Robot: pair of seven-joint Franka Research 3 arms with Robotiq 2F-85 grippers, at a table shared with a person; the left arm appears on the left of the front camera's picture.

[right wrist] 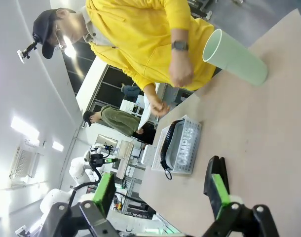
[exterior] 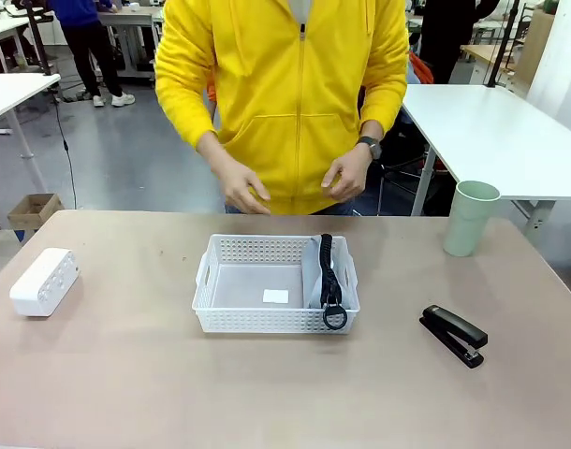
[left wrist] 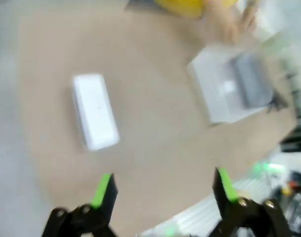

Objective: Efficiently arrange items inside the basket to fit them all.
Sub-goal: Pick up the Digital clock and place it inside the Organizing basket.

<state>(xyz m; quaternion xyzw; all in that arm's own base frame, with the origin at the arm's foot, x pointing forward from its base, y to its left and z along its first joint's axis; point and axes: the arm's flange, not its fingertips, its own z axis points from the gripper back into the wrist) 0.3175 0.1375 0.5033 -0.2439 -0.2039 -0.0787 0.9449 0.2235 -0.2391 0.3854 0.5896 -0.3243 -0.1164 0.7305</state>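
Note:
The white perforated basket (exterior: 231,251) stands mid-table. Along its right wall the grey pouch (exterior: 315,271) stands on edge, black zipper up and ring hanging at the near end. The small white box (exterior: 44,281) lies far left, the black stapler (exterior: 452,334) right of the basket, and the pale green cup (exterior: 471,218) upright at the far right. My left gripper (left wrist: 163,190) hangs open above the table, short of the white box (left wrist: 94,111); the basket (left wrist: 214,94) is farther off, blurred. My right gripper (right wrist: 163,190) is open and empty, facing the basket (right wrist: 155,157), the "CAMPUS" pouch (right wrist: 182,143) and the cup (right wrist: 237,58).
A person in a yellow hoodie (exterior: 295,94) stands at the far edge, both hands (exterior: 243,187) raised just beyond the basket. A small white label (exterior: 275,296) lies on the basket floor. Bare tabletop (exterior: 136,374) surrounds the basket on the near side.

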